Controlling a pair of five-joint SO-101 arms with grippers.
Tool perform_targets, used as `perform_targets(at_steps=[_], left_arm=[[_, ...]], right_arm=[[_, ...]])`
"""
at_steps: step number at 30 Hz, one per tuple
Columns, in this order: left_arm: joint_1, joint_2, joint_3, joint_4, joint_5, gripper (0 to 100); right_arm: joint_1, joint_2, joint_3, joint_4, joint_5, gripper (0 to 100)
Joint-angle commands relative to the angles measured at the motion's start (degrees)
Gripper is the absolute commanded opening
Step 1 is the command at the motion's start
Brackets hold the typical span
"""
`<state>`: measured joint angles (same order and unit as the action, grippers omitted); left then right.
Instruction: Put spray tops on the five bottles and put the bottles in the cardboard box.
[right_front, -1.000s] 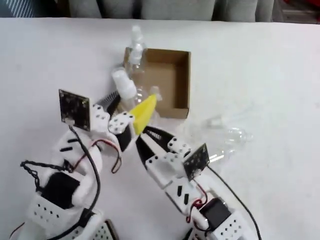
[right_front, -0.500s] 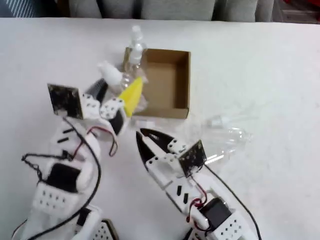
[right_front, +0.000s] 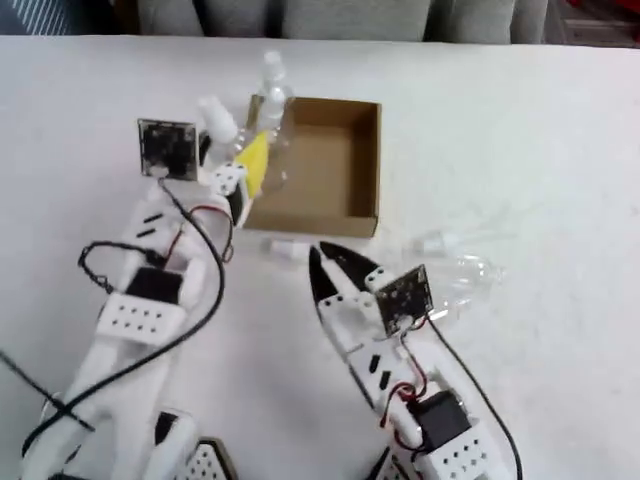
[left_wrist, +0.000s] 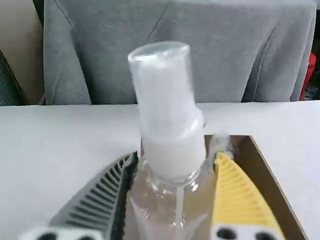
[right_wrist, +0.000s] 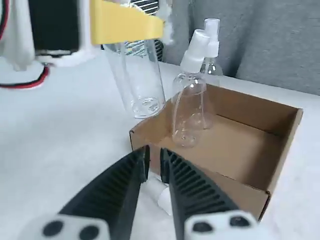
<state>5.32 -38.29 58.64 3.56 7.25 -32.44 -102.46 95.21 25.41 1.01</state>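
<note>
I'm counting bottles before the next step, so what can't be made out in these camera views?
High view: the clear bottles lying on the table merge into its white surface, so their number is unclear.
Right wrist view: the right gripper covers part of the loose spray top.
Left wrist view: the held bottle is cut off by the frame edge below its shoulder.

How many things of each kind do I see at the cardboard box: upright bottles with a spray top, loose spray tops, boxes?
Upright bottles with a spray top: 3 (held bottle, front bottle, back bottle)
Loose spray top: 1
Cardboard box: 1
Total: 5
</note>
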Motion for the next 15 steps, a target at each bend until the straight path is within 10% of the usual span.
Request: perform_targets(at_steps=[1,15], left_arm=[[-0.22,4.53,-0.35,-8.09,-0.88,7],[1.45,17.8,-0.53,-18.81,-0.88,7]], right_arm=[[0.75,-0.48,-0.18,0.22,0.44,1.5],[0.75,-0.48,-0.18,0.22,0.44,1.5]])
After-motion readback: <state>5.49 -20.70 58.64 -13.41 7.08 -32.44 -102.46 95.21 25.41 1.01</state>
